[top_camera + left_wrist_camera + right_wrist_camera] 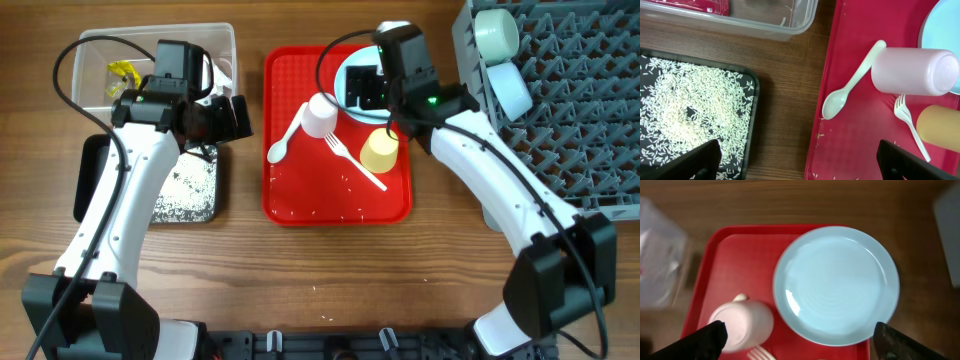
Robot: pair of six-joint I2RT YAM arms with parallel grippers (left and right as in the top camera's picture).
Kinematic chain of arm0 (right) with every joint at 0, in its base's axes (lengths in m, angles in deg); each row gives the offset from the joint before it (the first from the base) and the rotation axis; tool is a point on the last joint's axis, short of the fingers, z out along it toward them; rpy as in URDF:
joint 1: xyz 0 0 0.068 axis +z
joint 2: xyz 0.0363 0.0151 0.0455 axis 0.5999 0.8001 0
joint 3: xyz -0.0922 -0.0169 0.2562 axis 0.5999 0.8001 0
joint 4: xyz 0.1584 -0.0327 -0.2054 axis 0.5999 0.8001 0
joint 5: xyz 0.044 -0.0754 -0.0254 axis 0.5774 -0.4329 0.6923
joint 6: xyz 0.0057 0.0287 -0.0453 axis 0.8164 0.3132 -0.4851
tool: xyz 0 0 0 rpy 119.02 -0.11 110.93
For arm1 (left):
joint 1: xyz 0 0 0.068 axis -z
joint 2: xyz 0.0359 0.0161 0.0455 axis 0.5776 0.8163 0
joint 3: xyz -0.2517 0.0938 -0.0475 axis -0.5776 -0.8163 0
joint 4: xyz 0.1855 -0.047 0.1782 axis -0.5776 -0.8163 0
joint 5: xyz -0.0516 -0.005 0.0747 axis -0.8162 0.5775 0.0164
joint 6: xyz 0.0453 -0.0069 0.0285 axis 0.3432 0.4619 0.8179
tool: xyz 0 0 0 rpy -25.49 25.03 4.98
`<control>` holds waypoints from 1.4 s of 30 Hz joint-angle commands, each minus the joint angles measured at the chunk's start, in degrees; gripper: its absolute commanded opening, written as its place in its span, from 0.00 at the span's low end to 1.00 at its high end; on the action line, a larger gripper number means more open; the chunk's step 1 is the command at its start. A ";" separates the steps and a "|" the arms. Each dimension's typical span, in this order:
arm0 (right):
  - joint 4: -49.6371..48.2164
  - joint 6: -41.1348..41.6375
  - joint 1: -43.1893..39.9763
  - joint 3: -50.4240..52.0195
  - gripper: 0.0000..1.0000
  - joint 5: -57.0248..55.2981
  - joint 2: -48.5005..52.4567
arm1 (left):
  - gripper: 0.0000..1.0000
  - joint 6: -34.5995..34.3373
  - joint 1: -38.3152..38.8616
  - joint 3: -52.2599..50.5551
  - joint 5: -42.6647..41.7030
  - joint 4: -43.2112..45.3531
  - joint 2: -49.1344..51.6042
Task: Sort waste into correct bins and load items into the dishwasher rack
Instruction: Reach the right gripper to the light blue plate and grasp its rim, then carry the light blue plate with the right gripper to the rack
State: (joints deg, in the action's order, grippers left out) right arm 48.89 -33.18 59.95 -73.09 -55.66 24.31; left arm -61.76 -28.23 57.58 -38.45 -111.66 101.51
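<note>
Hovering over the red tray (735, 265), the right jaws stand wide apart and empty. The light-blue plate (836, 282) lies flat straight below them, and the pale pink cup (742, 322) stands upside down at the plate's rim. The left jaws are also spread wide and hold nothing. They hang above the bare bench (785, 100) between the black tray (752, 85) of rice grains (695, 100) and the red tray, where the white spoon (847, 85), fork (910, 125) and yellow cup (940, 127) lie.
</note>
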 commanded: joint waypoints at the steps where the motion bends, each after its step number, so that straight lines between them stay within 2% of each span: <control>1: -0.76 14.45 -5.07 -0.20 0.91 -3.74 5.95 | 1.00 -0.74 -0.15 0.26 -0.66 0.13 0.39; 6: -2.75 16.83 -12.17 -0.20 0.82 3.21 12.22 | 1.00 -0.74 -0.15 0.26 -0.66 0.13 0.39; 8: -2.97 16.70 -13.84 -0.20 0.74 4.39 14.16 | 1.00 -0.74 -0.15 0.26 -0.66 0.13 0.39; 16: -7.80 13.84 -14.29 -0.20 0.59 7.45 21.62 | 1.00 -0.74 -0.15 0.26 -0.66 0.11 0.39; 18: -8.13 13.55 -14.29 -0.20 0.51 7.28 22.21 | 1.00 -0.74 -0.15 0.26 -0.66 0.13 0.39; 20: -8.83 11.23 -14.29 -0.20 0.33 7.13 22.12 | 1.00 -0.72 -0.15 0.26 -0.66 0.13 0.39; 21: -9.03 10.56 -14.29 -0.20 0.27 7.13 22.12 | 1.00 -0.74 -0.15 0.26 -0.66 0.13 0.39; 28: -8.94 7.80 -14.36 -0.31 0.16 7.17 20.57 | 1.00 -0.74 -0.15 0.26 -0.66 0.13 0.39; 30: -8.68 5.40 -14.34 -0.31 0.05 7.15 18.95 | 1.00 -0.74 -0.15 0.26 -0.66 0.13 0.39; 37: -6.03 -0.17 -14.36 -0.31 0.04 -0.70 8.52 | 1.00 -0.74 -0.15 0.26 -0.66 0.13 0.39; 42: -8.52 -7.17 -14.34 -0.31 0.04 -14.82 -4.50 | 1.00 -0.74 -0.15 0.26 -0.66 0.13 0.39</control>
State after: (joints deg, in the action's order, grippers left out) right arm 42.68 -34.09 45.55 -73.18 -59.09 28.42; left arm -61.76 -28.23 57.58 -38.43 -111.66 101.51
